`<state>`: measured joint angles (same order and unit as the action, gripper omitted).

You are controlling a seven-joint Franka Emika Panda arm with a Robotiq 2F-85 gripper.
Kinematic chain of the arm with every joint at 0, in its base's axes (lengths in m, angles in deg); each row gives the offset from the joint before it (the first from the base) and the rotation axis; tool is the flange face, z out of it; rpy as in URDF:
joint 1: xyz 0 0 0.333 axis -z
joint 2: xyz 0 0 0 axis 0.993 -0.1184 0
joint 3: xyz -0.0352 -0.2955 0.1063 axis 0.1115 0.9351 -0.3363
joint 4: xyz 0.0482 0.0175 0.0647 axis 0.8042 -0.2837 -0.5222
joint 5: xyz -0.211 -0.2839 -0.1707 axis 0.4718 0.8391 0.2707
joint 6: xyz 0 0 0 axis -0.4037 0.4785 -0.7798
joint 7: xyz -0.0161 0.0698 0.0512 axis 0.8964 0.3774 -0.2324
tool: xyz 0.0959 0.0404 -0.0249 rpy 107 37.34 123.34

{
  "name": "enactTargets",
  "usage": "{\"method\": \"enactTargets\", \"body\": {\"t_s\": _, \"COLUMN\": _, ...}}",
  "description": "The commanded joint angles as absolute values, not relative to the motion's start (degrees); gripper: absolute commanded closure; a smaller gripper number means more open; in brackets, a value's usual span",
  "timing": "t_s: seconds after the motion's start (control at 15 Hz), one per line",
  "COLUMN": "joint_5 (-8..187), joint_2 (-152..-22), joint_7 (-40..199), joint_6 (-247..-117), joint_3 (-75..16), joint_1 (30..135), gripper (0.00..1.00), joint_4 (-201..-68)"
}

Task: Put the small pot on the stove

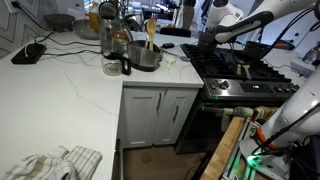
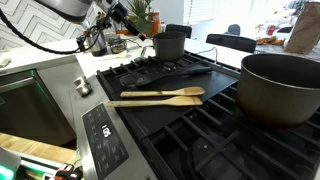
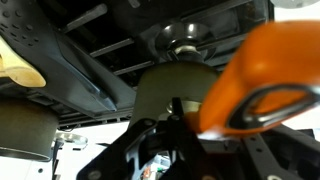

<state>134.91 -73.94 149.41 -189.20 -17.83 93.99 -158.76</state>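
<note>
Found small pot [image 2: 170,45] resting on rear grate of stove [image 2: 205,118], with gripper [image 2: 122,18] near it; jaws are clenched.

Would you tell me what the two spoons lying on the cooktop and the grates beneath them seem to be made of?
The spoons look like bare wood: pale tan and matte, no shine. The grates look like black cast iron, matte with thick bars, though coated steel cannot be ruled out.
</note>
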Motion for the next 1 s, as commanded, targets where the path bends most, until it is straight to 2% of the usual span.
{"method": "enactTargets", "body": {"t_s": 0.0, "joint_5": 135.4, "joint_2": -75.2, "joint_7": 149.6, "joint_6": -187.9, "joint_3": -18.5, "joint_1": 94.3, "gripper": 0.92, "joint_4": -156.7}}
{"method": "enactTargets", "body": {"t_s": 0.2, "joint_5": 135.2, "joint_2": -75.7, "joint_7": 149.5, "joint_6": -188.2, "joint_3": -18.7, "joint_1": 94.2, "gripper": 0.92, "joint_4": -156.7}}
{"method": "enactTargets", "body": {"t_s": 0.27, "joint_5": 135.3, "joint_2": -75.8, "joint_7": 149.9, "joint_6": -188.1, "joint_3": -18.7, "joint_1": 94.1, "gripper": 0.43, "joint_4": -156.7}}
{"method": "enactTargets", "body": {"t_s": 0.4, "joint_5": 136.0, "joint_2": -75.0, "joint_7": 150.3, "joint_6": -188.5, "joint_3": -18.7, "joint_1": 94.0, "gripper": 0.35, "joint_4": -156.6}}
{"method": "enactTargets", "body": {"t_s": 0.67, "joint_5": 132.4, "joint_2": -70.6, "joint_7": 144.7, "joint_6": -194.6, "joint_3": -20.1, "joint_1": 94.0, "gripper": 0.05, "joint_4": -159.2}}
{"method": "enactTargets", "body": {"t_s": 0.73, "joint_5": 129.9, "joint_2": -69.1, "joint_7": 141.5, "joint_6": -197.3, "joint_3": -20.6, "joint_1": 93.9, "gripper": 0.01, "joint_4": -160.7}}
{"method": "enactTargets", "body": {"t_s": 0.93, "joint_5": 118.9, "joint_2": -64.9, "joint_7": 130.7, "joint_6": -200.7, "joint_3": -22.5, "joint_1": 92.9, "gripper": 0.0, "joint_4": -165.1}}
